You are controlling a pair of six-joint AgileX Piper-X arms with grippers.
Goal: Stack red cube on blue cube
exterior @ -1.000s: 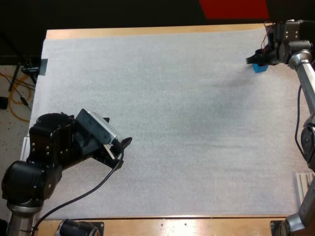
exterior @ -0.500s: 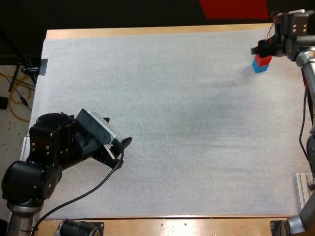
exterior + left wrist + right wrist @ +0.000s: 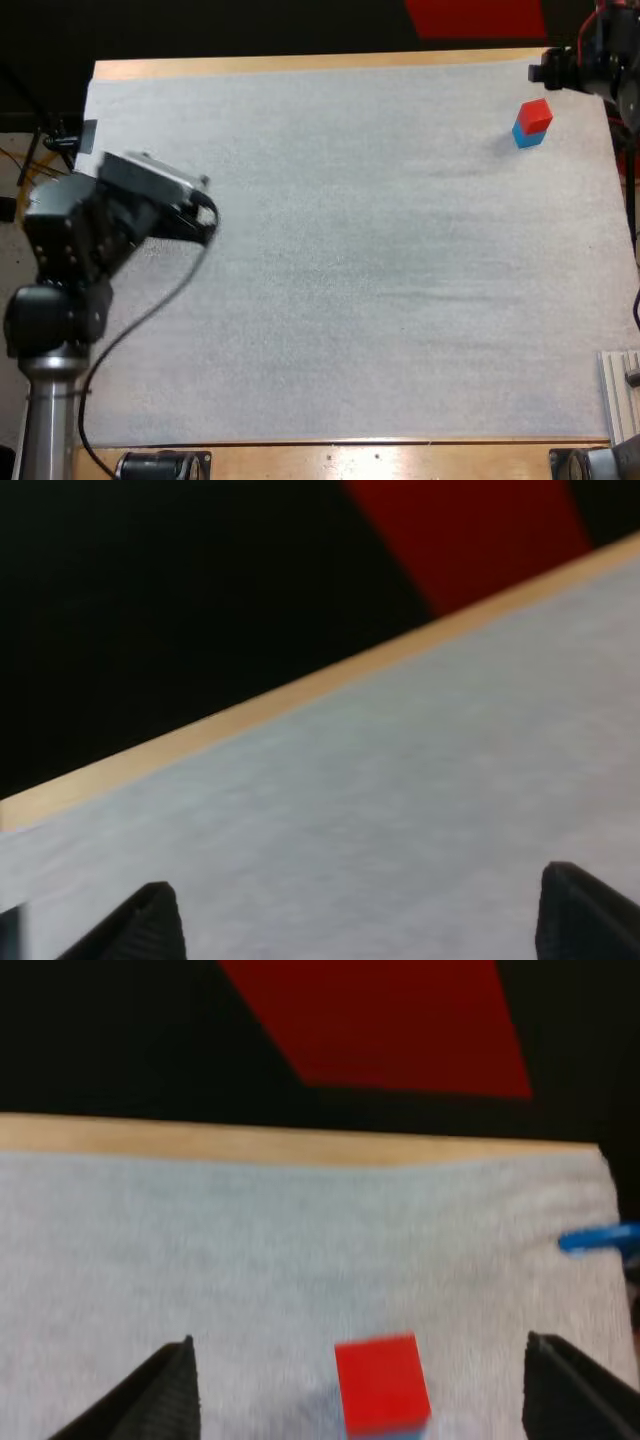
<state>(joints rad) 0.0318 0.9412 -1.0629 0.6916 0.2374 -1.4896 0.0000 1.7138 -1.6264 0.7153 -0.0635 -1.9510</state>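
The red cube (image 3: 536, 113) sat on the blue cube (image 3: 527, 137) near the mat's (image 3: 350, 250) far right corner, seemingly light, rigid, best pinched across opposite flat sides, while the right gripper (image 3: 360, 1345) and left gripper (image 3: 355, 880) both hung spread, holding nothing.

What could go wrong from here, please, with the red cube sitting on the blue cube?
1. The right gripper, jaws open, hangs just beyond the stack; a careless swing home could clip the red cube and topple it.
2. The red cube may sit slightly off-centre on the blue cube. I cannot tell for sure, but if so, a small knock could shift it.
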